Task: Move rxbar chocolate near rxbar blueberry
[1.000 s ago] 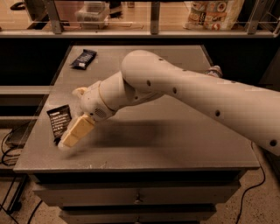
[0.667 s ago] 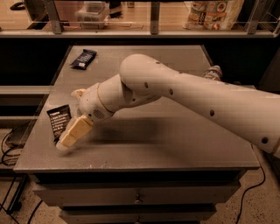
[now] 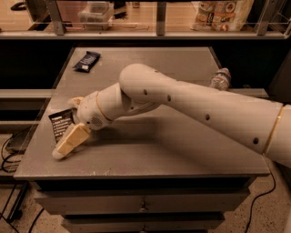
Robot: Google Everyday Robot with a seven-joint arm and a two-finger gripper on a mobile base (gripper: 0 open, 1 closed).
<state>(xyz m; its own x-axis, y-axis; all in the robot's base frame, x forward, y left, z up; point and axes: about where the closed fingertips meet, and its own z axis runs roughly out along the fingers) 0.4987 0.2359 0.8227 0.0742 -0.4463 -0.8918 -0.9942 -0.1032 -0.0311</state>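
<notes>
The rxbar chocolate [image 3: 61, 124], a black wrapper with white text lines, lies flat near the table's left edge. The rxbar blueberry [image 3: 87, 61], a dark navy wrapper, lies at the table's far left back corner, well apart from it. My gripper [image 3: 66, 128] is low over the table at the left edge, open, with one cream finger [image 3: 71, 140] lying just right of and in front of the chocolate bar and the other behind it. The bar sits between them; whether they touch it I cannot tell. My thick white arm [image 3: 191, 102] reaches in from the right.
A plastic water bottle [image 3: 221, 78] lies at the grey table's [image 3: 150, 150] right edge behind the arm. A shelf rail runs along the back with a clear container [image 3: 95, 11] and snack bags [image 3: 223, 11]. Cables [image 3: 9, 150] hang left of the table.
The gripper has edged slightly to the left along the chocolate bar. Neither bar has moved.
</notes>
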